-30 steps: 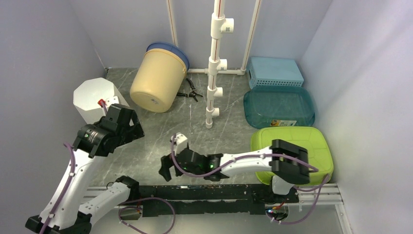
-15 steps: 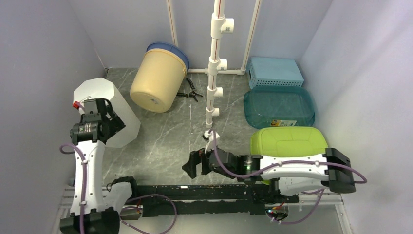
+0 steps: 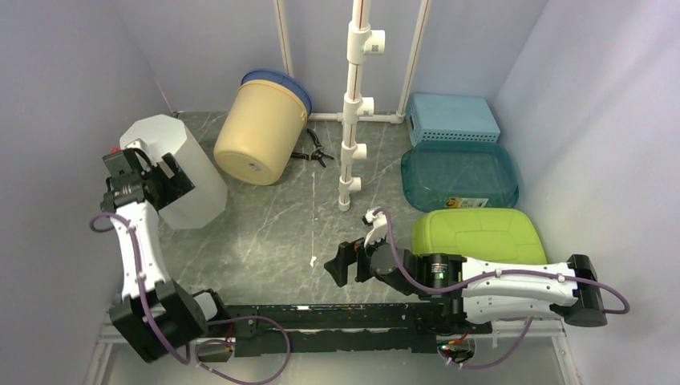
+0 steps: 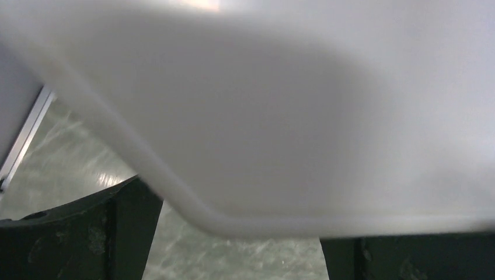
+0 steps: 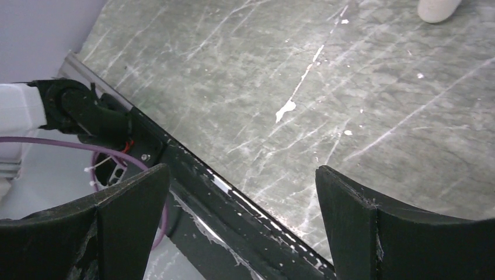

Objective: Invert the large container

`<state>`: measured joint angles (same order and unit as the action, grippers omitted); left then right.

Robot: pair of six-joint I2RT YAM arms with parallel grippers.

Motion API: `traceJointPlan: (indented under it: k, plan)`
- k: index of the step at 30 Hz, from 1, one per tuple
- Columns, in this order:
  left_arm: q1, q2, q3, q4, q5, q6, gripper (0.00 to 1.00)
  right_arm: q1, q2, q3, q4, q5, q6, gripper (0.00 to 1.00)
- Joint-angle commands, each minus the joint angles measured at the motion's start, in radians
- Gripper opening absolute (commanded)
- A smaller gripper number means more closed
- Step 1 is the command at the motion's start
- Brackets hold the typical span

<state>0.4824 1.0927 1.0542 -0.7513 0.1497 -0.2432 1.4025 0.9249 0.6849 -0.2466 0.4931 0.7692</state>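
**Clerk:** Where is the large container?

**Inspector:** The white, faceted large container [image 3: 192,188] is at the left side of the desk [image 3: 265,228], near the left wall. It stands square rather than leaning. I cannot tell which end faces down.

**Clerk:** And the left tool?

**Inspector:** The left tool [image 3: 147,175] is at the container's left flank with its jaws spread wide. In the left wrist view the white wall fills almost the whole frame, with a dark finger [image 4: 125,233] low on either side. I cannot confirm contact.

**Clerk:** The right tool?

**Inspector:** The right tool [image 3: 349,263] is low over bare desk near the front rail, well apart from the container. Its jaws are wide and hold nothing.

**Clerk:** Other items?

**Inspector:** A yellow bucket [image 3: 261,132] lies tipped at the back, and pliers [image 3: 314,150] lie just beside it. On the right are a teal tray [image 3: 459,176] and a green lid [image 3: 477,233].
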Motion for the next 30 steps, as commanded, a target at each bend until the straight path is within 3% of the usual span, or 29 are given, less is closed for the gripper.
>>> traceJointPlan:
  k: [1, 7, 15, 25, 30]
  plan:
    - [0.007, 0.134, 0.077, 0.204, 0.146, 0.081, 0.96, -0.014, -0.017, 0.011, -0.052, 0.048, -0.019, 1.0]
    - [0.007, 0.321, 0.17, 0.312, 0.203, 0.087, 0.96, -0.04, 0.014, 0.021, -0.064, 0.04, -0.023, 1.0]
    - [0.007, 0.541, 0.292, 0.368, 0.4, 0.13, 0.96, -0.126, 0.082, 0.046, -0.033, -0.054, -0.053, 1.0]
    - [-0.021, 0.721, 0.445, 0.349, 0.575, 0.172, 0.96, -0.202, 0.164, 0.092, 0.013, -0.145, -0.099, 1.0]
    - [-0.091, 0.711, 0.515, 0.294, 0.539, 0.172, 0.96, -0.21, 0.188, 0.1, 0.025, -0.153, -0.094, 1.0]
